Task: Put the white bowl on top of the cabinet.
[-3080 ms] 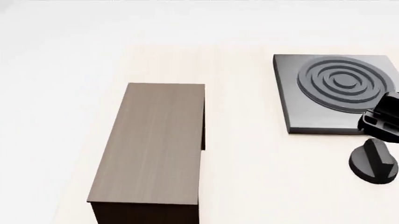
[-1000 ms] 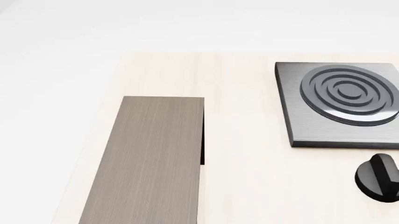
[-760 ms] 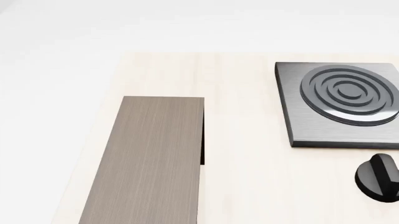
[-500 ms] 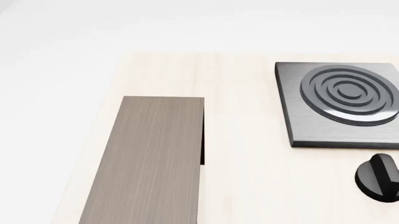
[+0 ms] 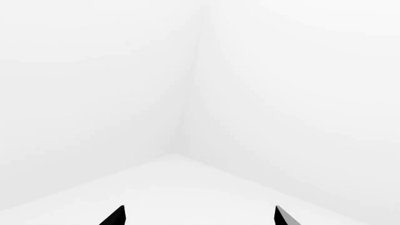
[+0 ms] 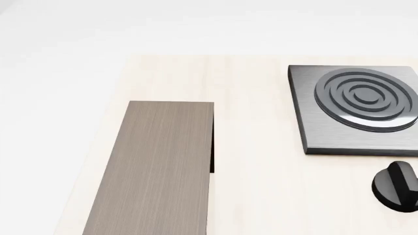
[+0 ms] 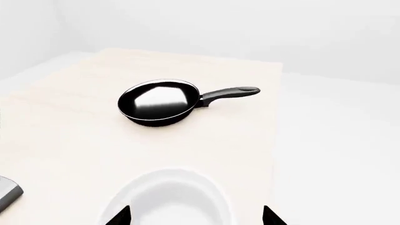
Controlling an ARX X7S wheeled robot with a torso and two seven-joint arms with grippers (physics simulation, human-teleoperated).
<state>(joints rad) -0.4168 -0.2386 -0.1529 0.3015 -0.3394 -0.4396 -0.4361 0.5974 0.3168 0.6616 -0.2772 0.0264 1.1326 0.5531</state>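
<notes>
- Right gripper (image 7: 195,216) hung directly above the white bowl (image 7: 167,199), its two dark fingertips spread wide to either side of the rim, holding nothing and touching nothing that could be seen.
- That bowl sat on the pale table (image 7: 75,136), empty side up, near the table's edge (not on the cabinet, so the real work was all ahead).
- What had changed: three seconds back the right arm showed at the head view's edge by the stove plate; by now it was gone from that view, and the view had settled for the last second. My read was that the arm had swung over to line up a grasp.
- Beyond the bowl lay the black frying pan (image 7: 157,103), well apart.
- Cabinet (image 6: 160,166) stood with a bare top, beside the stove plate (image 6: 356,107) and a knob (image 6: 396,185).
- Left gripper (image 5: 198,216) pointed at blank white, tips parted, gripping nothing.
</notes>
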